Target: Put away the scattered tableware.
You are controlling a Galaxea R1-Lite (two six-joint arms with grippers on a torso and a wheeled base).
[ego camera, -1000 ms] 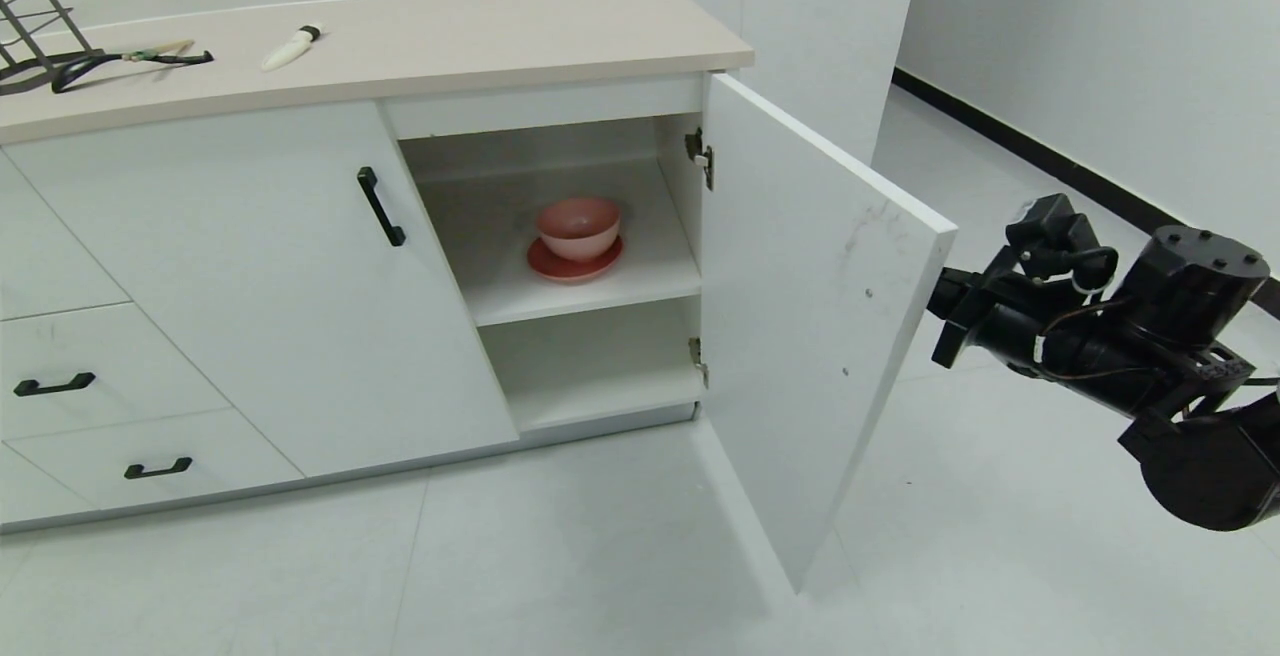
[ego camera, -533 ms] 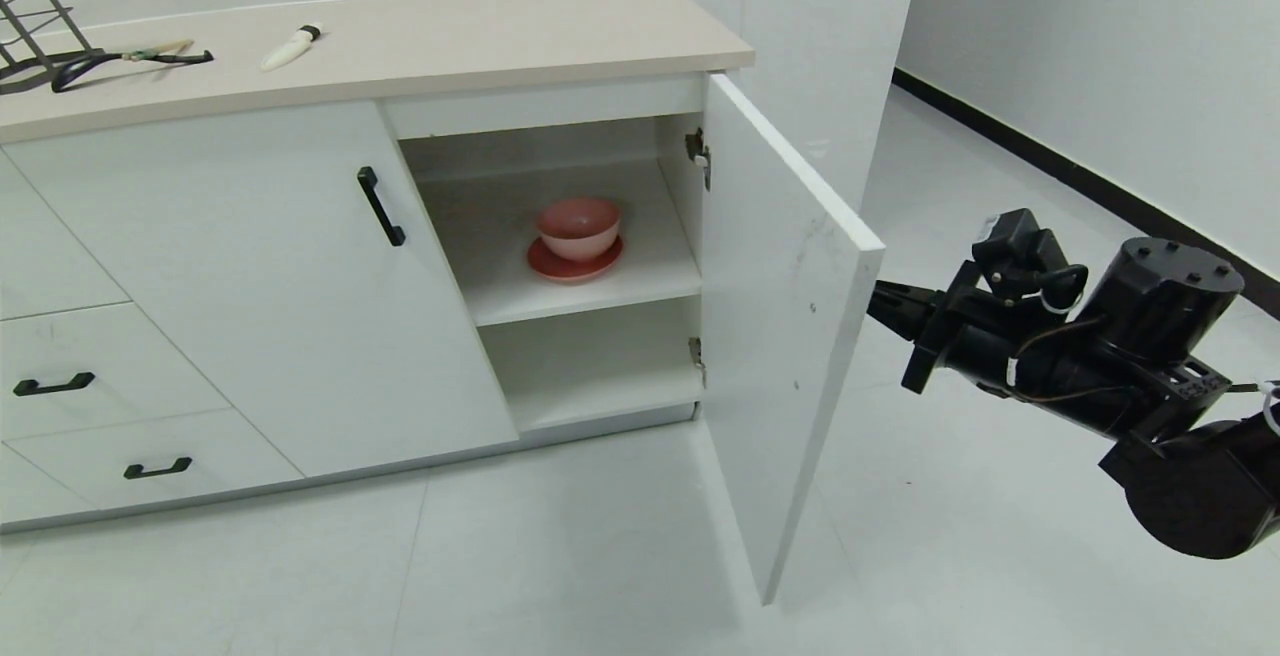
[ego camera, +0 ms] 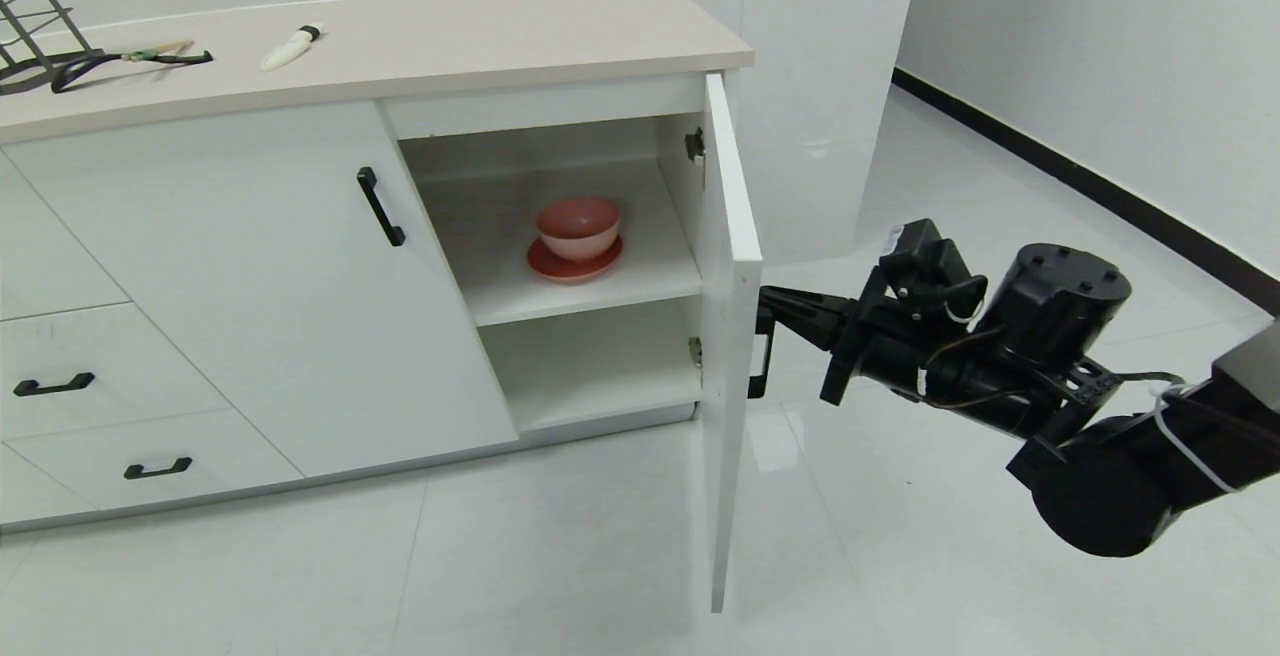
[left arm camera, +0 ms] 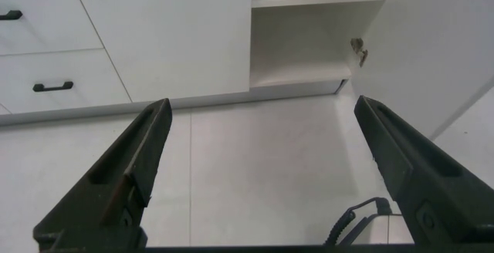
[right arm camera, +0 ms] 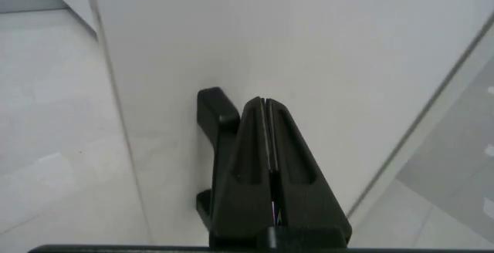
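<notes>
Bowl (ego camera: 578,226) sits on a red plate (ego camera: 573,266) on the top shelf (ego camera: 650,286) inside the cupboard. The door (ego camera: 728,226) stands open. The right gripper (ego camera: 775,304) is squeezed tight with nothing in it, its tip against the door just beside the black handle (ego camera: 758,376). It could slip off the smooth door, or push too hard so the door bangs. The left gripper (left arm camera: 262,105) is spread wide above the floor.

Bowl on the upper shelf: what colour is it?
The bowl is pink; the head view shows it best.
</notes>
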